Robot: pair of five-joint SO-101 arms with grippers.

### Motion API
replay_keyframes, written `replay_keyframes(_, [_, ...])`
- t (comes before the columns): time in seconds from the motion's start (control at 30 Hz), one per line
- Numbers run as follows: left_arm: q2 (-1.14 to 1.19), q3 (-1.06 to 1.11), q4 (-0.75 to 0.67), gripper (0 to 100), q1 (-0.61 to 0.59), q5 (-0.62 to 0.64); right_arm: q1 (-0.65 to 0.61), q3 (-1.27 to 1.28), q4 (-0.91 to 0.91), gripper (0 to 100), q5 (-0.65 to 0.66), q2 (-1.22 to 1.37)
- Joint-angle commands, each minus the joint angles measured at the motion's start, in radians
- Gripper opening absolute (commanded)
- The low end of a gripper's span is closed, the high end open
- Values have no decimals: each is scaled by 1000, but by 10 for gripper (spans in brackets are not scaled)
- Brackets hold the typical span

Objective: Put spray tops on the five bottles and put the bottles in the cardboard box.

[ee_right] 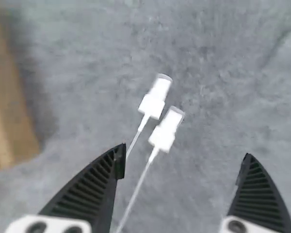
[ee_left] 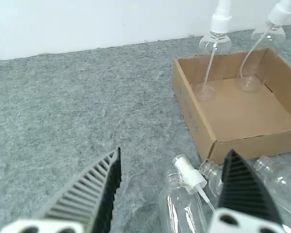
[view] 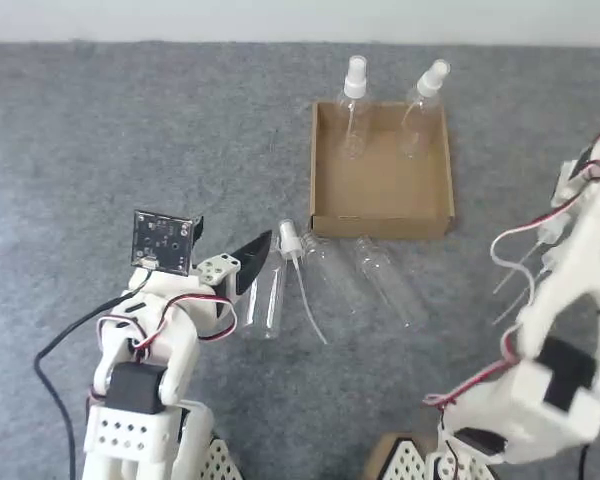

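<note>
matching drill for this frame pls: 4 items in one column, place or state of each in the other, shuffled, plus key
Items
1. capped bottles
2. bottles without tops
3. loose spray tops
4. left tool

Places or states
A. lying on the carpet just outside the box's near wall
B. on the carpet under the right tool
C. open, over the lying bottles
D. standing upright inside the box

Pairs: 1-D, 2-A, 3-B, 4-C

Brown cardboard box (view: 380,226); clear bottles (view: 354,125), white spray tops (view: 356,72) at its 12 o'clock; mottled grey carpet (view: 130,130); ribbed black left gripper (ee_left: 173,152).
</note>
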Motion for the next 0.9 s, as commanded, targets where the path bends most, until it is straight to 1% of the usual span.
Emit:
replay_keyframes(0.0, [-8,5,17,308,-5,-5,12,-26,-176,309,-95,131])
replay_keyframes(0.13, [-12,38,81,308,-5,-6,12,-100,-228,309,-173,272])
replay_keyframes(0.3, [-14,47,78,308,-5,-2,16,-178,-239,308,-301,433])
replay_keyframes(0.53, [-14,48,84,308,-5,-6,18,-321,-232,308,-430,602])
replay_keyframes(0.73, [-14,48,84,308,-6,-6,25,-330,-223,307,-442,668])
replay_keyframes(0.87, [-14,48,84,308,-6,-6,36,-330,-170,307,-440,668])
